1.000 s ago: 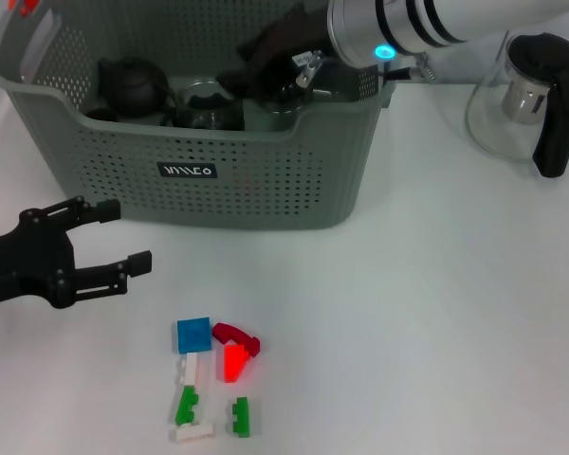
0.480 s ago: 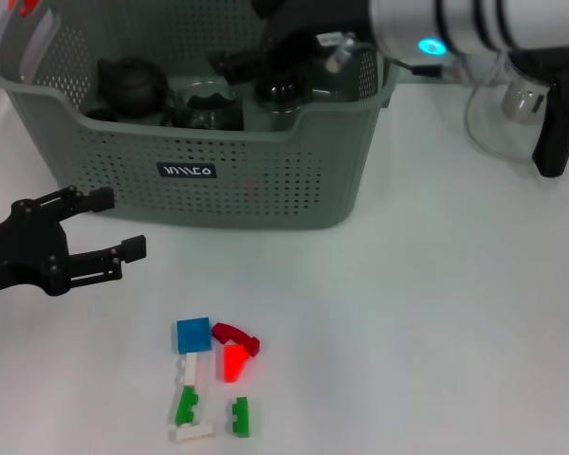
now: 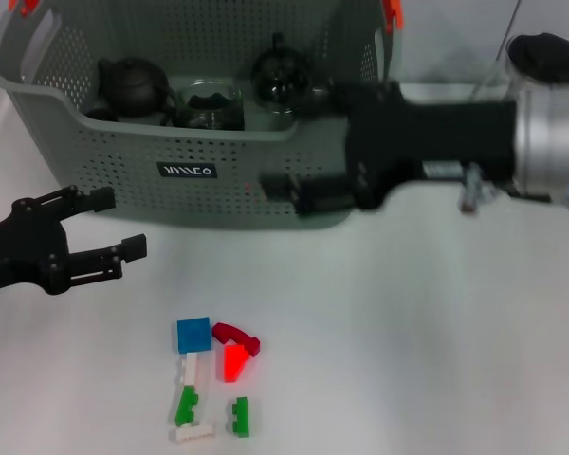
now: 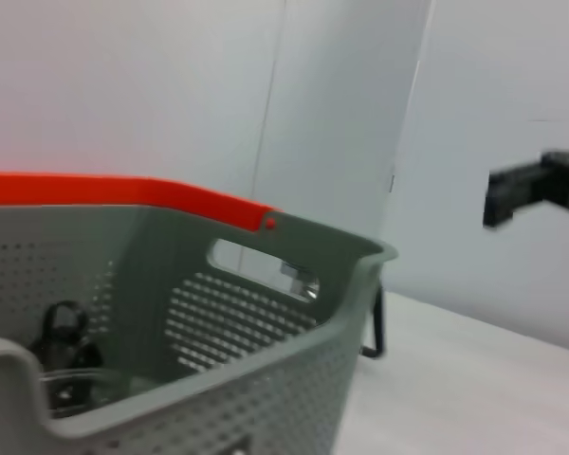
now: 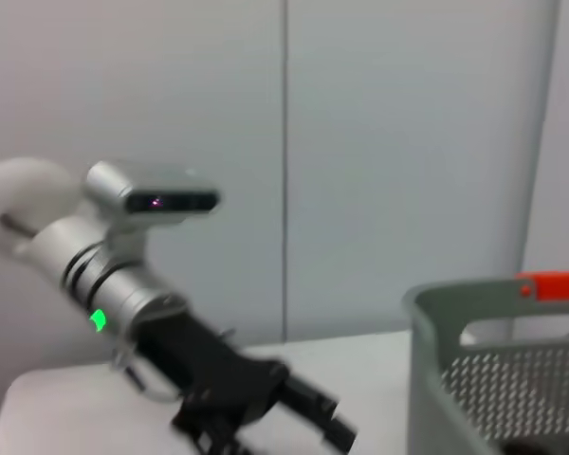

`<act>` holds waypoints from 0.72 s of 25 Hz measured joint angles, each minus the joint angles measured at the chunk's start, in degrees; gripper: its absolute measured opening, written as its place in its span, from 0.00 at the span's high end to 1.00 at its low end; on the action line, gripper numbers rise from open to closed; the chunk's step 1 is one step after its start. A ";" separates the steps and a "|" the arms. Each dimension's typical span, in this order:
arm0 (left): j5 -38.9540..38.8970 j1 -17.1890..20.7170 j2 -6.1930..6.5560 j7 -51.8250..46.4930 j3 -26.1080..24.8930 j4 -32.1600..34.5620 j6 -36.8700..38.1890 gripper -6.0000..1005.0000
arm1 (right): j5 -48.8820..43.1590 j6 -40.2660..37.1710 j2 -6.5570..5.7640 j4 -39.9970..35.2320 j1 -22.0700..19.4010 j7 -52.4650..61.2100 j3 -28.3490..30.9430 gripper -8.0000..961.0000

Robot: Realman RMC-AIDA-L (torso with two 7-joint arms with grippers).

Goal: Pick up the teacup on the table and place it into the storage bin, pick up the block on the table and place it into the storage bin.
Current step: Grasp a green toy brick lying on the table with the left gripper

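The storage bin (image 3: 218,180) stands at the back of the desk (image 3: 436,332) and already holds dark tea ware, a round teacup (image 3: 282,76) among them, so the cup half looks done; the right claw (image 3: 308,194) hangs empty outside the bin's front wall, its fingers apart; the left claw (image 3: 109,227) hovers spread wide over the desk, holding nothing; the blocks lie untouched near the front edge, the blue block (image 3: 193,334) nearest that claw; picking one and binning it is what remains.
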 joint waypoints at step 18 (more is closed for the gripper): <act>11.43 -2.98 -3.65 -7.28 29.72 25.90 6.77 0.14 | -1.54 -11.50 0.00 14.32 0.50 -1.74 10.98 0.02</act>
